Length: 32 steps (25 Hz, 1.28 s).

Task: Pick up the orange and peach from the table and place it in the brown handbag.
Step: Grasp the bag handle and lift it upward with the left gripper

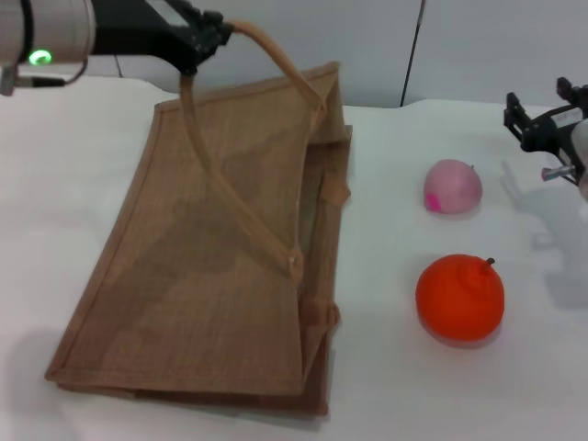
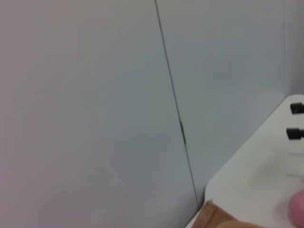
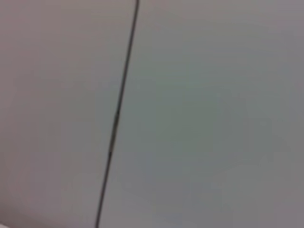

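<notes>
A: Entry. Where do things stand?

B: The left gripper [image 1: 204, 41] is at the far left, pinched on one handle [image 1: 266, 50] of the brown handbag [image 1: 197, 276] and lifting it, so the upper panel rises off the lower one and the mouth gapes toward the fruit. The bag's bottom edge rests on the table [image 1: 83, 165].

A: Fruit?

B: Both are on the table to the bag's right, apart from it. The peach [image 1: 452, 186] is farther back; the orange [image 1: 459, 297] is nearer and larger. The right gripper [image 1: 542, 115] hangs at the right edge beyond the peach, fingers spread, holding nothing.

A: Handling?

B: My judgement: both fruits are round, smooth and likely to roll. Close across the widest part from above, gently on the peach. The bag looks soft and floppy, so its mouth probably stays open only while the handle is held up.
</notes>
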Each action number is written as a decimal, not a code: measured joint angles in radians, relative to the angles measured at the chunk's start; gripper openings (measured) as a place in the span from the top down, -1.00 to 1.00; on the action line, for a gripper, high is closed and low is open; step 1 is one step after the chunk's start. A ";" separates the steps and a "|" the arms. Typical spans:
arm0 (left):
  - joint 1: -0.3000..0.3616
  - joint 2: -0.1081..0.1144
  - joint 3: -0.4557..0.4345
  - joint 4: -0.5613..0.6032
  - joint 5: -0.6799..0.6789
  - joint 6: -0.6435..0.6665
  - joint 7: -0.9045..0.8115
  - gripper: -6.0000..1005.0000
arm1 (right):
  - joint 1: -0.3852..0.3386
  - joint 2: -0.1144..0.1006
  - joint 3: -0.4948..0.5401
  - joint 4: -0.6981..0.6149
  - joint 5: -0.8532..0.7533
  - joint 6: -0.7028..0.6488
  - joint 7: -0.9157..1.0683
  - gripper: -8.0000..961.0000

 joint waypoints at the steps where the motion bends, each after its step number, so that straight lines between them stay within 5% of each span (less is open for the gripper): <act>1: -0.001 0.000 -0.008 0.014 0.001 -0.012 -0.002 0.76 | -0.001 0.000 -0.004 -0.004 0.000 0.003 -0.001 -0.48; 32: -0.025 0.000 -0.198 0.407 0.032 -0.354 -0.119 0.76 | -0.009 -0.003 -0.008 -0.037 -0.002 0.050 -0.024 -0.48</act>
